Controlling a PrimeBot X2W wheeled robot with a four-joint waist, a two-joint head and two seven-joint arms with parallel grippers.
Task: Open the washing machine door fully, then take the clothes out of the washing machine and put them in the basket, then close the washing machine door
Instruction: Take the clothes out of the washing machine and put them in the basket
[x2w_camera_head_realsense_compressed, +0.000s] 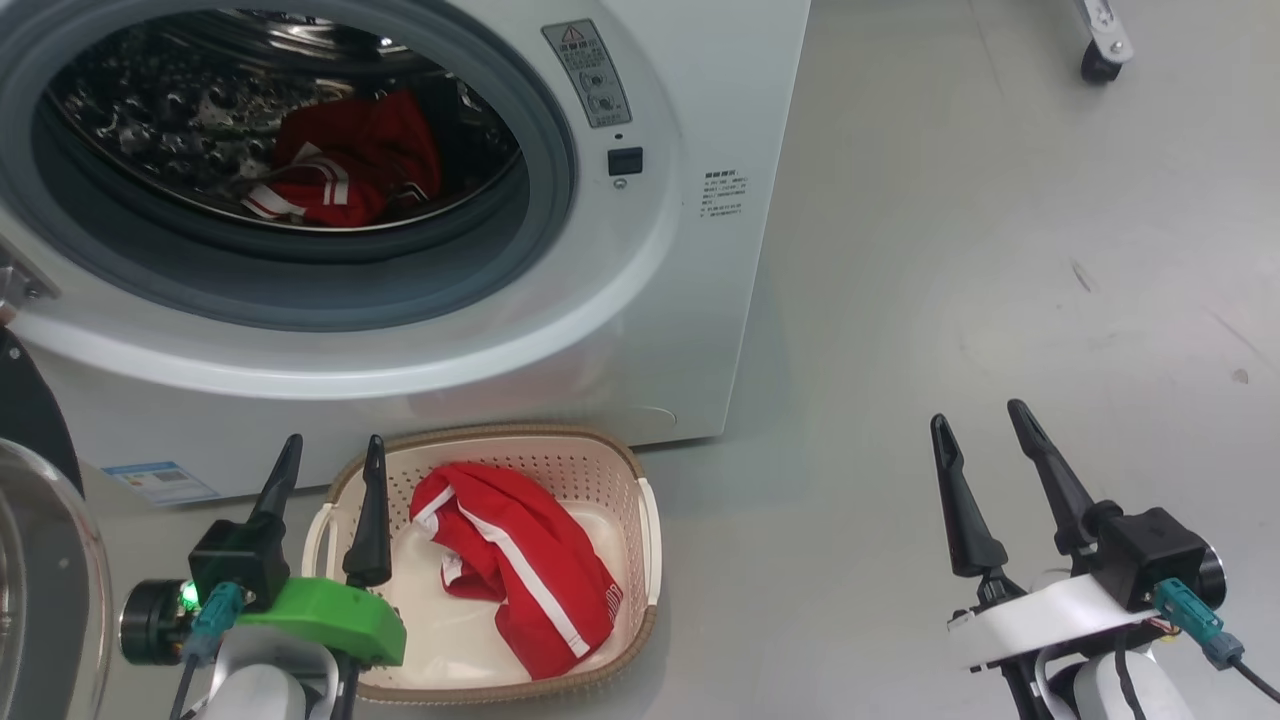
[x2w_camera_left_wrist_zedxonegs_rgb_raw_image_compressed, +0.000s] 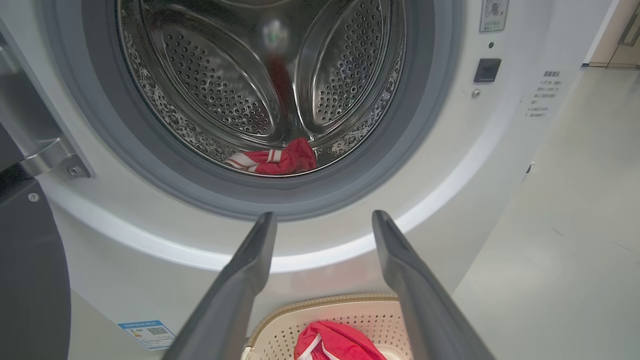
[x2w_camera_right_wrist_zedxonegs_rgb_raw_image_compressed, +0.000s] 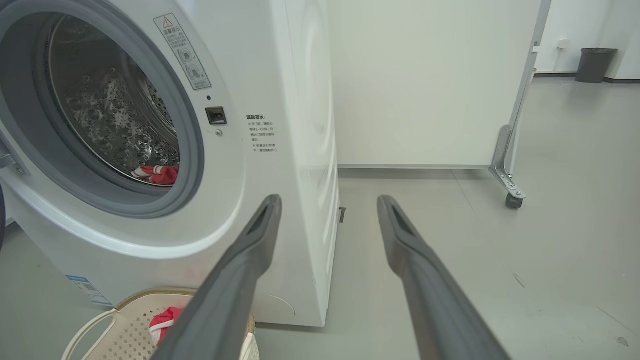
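Clothes (x2w_camera_head_realsense_compressed: 350, 150), crumpled red, lie in perforated steel drum (x2w_camera_left_wrist_zedxonegs_rgb_raw_image_compressed: 215, 85) and cream basket (x2w_camera_head_realsense_compressed: 592, 468).

The head camera looks down on the big white front-loading washing machine (x2w_camera_head_realsense_compressed: 700, 100). Both low wrist cameras share its perforated steel drum (x2w_camera_left_wrist_zedxonegs_rgb_raw_image_compressed: 215, 85).

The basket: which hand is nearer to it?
Left. The left hand hangs at the basket's left rim; the right hand is well off to its right, above the floor.
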